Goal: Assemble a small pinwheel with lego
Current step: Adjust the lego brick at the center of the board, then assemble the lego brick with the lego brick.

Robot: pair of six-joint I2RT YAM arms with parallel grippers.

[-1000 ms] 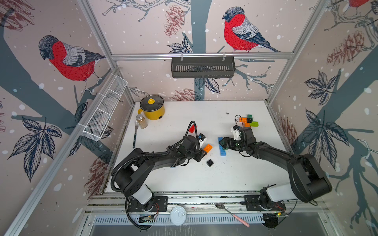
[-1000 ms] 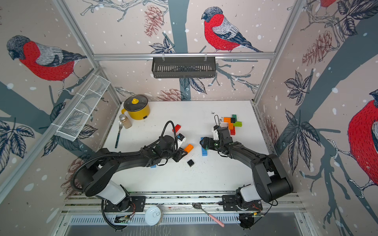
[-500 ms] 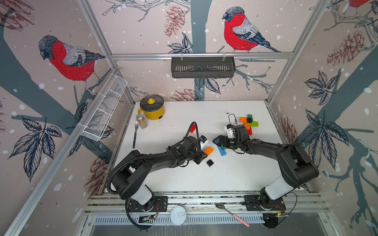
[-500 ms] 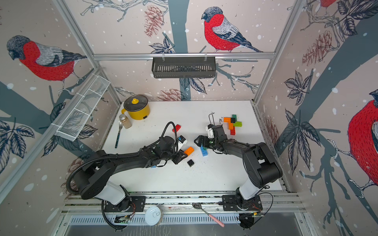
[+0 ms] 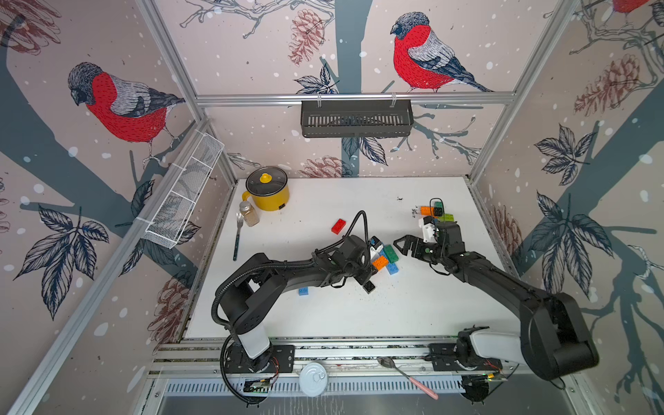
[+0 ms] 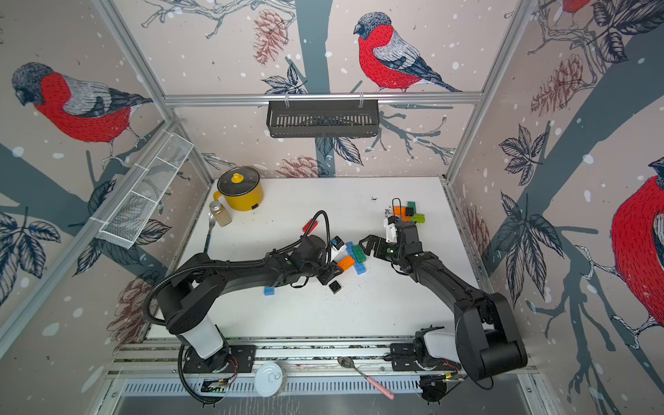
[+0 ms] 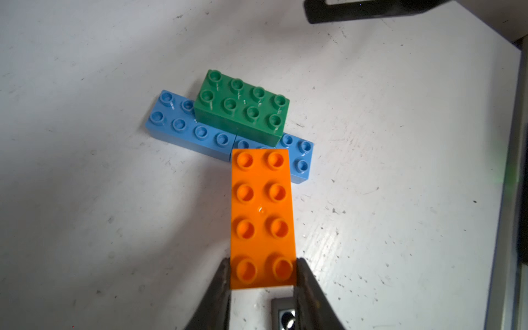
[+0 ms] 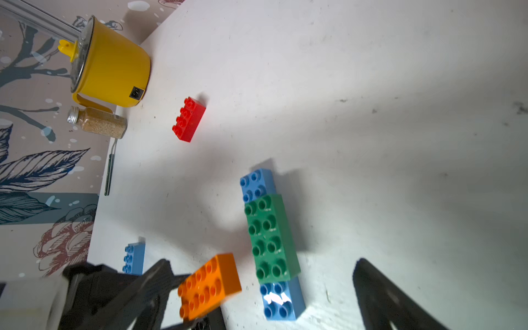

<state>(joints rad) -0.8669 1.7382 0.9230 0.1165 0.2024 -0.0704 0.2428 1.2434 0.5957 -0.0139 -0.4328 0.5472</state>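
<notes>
The left gripper was clamped on the near end of the orange brick, studs up. It had carried that brick a little forward in the last second, so the far end now reached the blue bricks lying end to end on the bench. Whether the orange brick touched them or hung just above could not be told. Just ahead, the green brick sat on top of the two blue ones, bridging their joint. Beyond it, the right gripper had drawn back from the stack and hung near it with its jaws wide and empty. Judging by that, the green piece was seated and the way was clear to add the orange one crosswise as the next arm of the pinwheel. Close by the left gripper lay a black square. Farther off were a red brick and a small heap of spare bricks, well behind the right gripper.
</notes>
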